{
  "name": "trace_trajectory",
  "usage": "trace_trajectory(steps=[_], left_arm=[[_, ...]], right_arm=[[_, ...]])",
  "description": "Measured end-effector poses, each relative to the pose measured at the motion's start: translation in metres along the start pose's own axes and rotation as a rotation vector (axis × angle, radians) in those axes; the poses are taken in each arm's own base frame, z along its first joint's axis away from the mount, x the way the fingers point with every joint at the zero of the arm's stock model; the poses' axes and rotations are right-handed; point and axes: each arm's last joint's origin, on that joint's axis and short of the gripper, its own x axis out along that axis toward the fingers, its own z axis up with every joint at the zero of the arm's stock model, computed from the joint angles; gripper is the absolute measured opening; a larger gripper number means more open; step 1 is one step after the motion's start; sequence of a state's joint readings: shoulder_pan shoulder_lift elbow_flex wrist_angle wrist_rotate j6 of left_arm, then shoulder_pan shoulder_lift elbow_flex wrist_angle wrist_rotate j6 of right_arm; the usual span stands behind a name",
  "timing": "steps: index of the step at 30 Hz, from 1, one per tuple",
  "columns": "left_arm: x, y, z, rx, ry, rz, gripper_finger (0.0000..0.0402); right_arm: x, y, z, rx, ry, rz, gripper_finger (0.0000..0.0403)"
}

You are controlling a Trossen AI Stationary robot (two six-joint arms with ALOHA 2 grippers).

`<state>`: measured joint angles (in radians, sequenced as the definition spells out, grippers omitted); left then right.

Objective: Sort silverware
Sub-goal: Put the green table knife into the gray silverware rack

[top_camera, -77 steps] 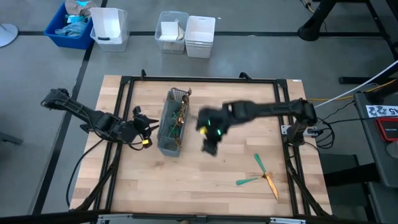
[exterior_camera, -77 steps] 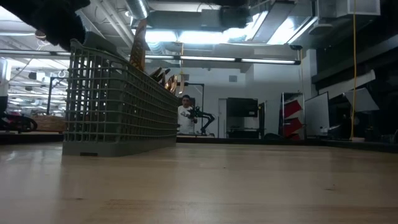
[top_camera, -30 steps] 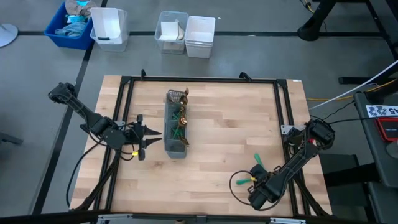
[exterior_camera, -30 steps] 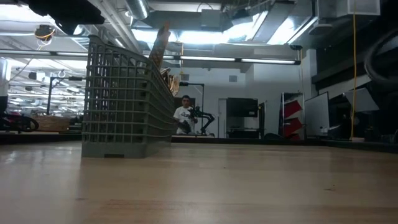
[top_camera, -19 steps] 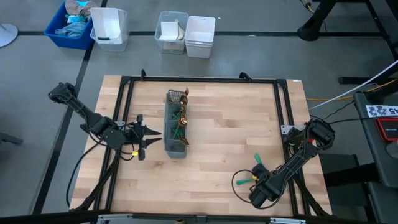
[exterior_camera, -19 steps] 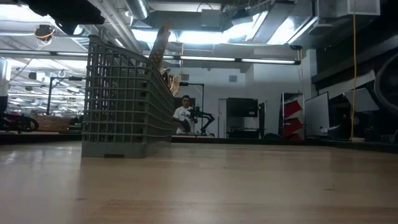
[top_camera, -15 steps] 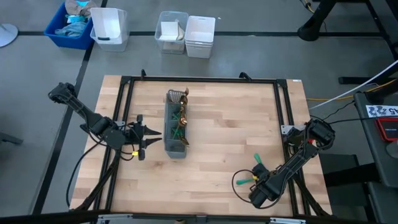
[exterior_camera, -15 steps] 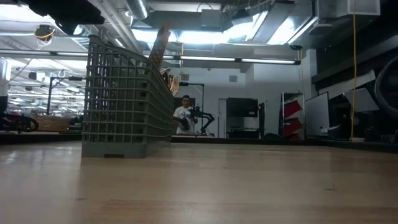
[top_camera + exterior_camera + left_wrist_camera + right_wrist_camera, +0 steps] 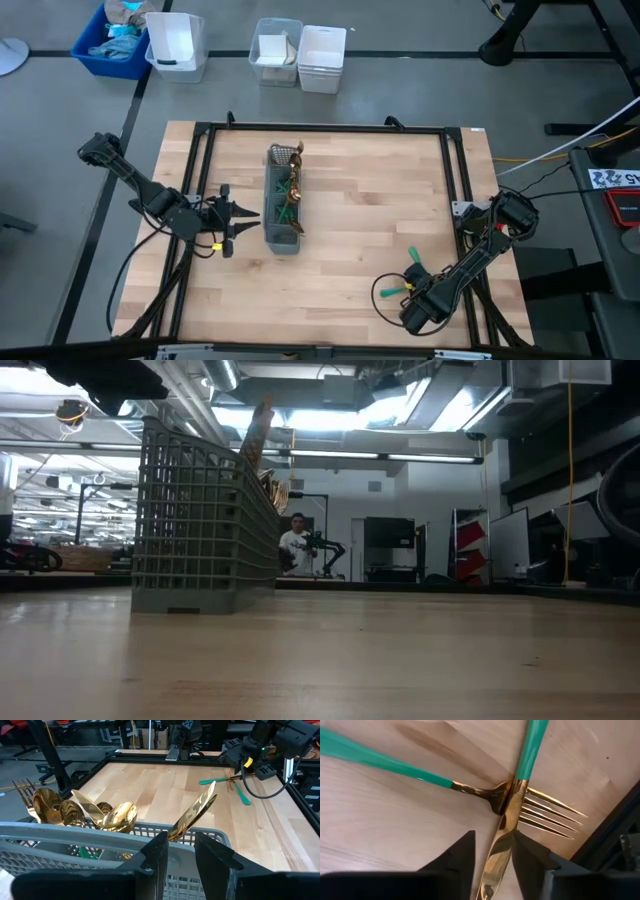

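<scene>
The silverware was split between two places. Most of it, gold spoon bowls [image 9: 117, 815] and fork tines on teal handles, stood heads-up in the grey mesh caddy [image 9: 281, 212], probably so each piece could be picked by its handle or head. A fork [image 9: 540, 810] and a knife [image 9: 512, 815] lay crossed on the table well to the right of the caddy, near the front right corner, the knife lying over the fork's neck.

The right gripper [image 9: 492, 855] hovered low over that crossing, its fingers [image 9: 460, 857] spread to either side of the knife blade and not pinching it; I judged it was set to take the upper piece first.

The left gripper [image 9: 177, 852] hung in the air just left of the caddy, fingers part open and pointing toward it but not touching it.

No readable writing appeared on the cutlery or the caddy.
</scene>
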<state>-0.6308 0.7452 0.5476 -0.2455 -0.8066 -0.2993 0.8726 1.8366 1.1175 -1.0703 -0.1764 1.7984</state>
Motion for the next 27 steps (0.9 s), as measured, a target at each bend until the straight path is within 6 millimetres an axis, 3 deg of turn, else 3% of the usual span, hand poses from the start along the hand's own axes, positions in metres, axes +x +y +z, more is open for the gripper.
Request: trace_trajectory(steps=[8,17,27], left_arm=[[0.0,0.0,0.0,0.014,0.0,0.0,0.0088],[0.0,0.0,0.0,0.016,0.002,0.001,0.0088],[0.0,0.0,0.0,0.015,0.004,0.003,0.0088]], right_arm=[[0.0,0.0,0.0,0.0,-0.001,-0.003,0.0196],[0.012,-0.008,-0.011,-0.018,-0.026,-0.021,0.0177],[0.017,-0.009,-0.01,-0.015,-0.064,0.004,0.0172]])
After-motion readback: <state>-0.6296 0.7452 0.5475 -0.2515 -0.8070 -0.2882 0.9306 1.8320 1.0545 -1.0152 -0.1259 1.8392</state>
